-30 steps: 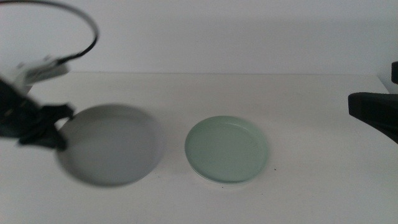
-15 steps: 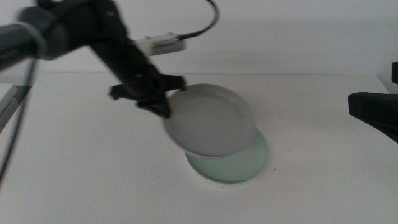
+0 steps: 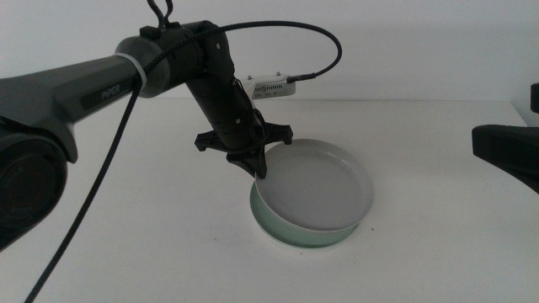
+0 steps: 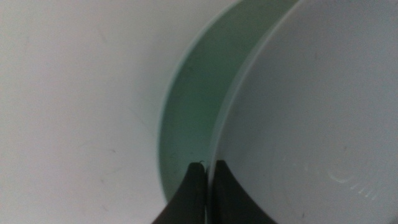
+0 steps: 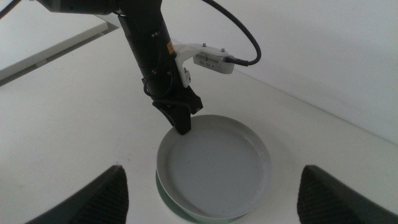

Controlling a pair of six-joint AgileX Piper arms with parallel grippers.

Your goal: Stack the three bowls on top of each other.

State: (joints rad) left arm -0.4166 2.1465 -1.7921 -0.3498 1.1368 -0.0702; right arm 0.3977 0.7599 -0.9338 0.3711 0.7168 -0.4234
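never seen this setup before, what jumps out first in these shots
The left gripper stands out first: its arm reaches in to the table's middle, jaws shut on the near-left rim of the light grey bowl. That bowl sits over the mint green bowl, whose rim peeks out beneath it. The right gripper waits open at the right edge.

mint bowl [image 3: 278,225] mostly hidden under grey bowl [image 3: 316,185]; third bowl unseen
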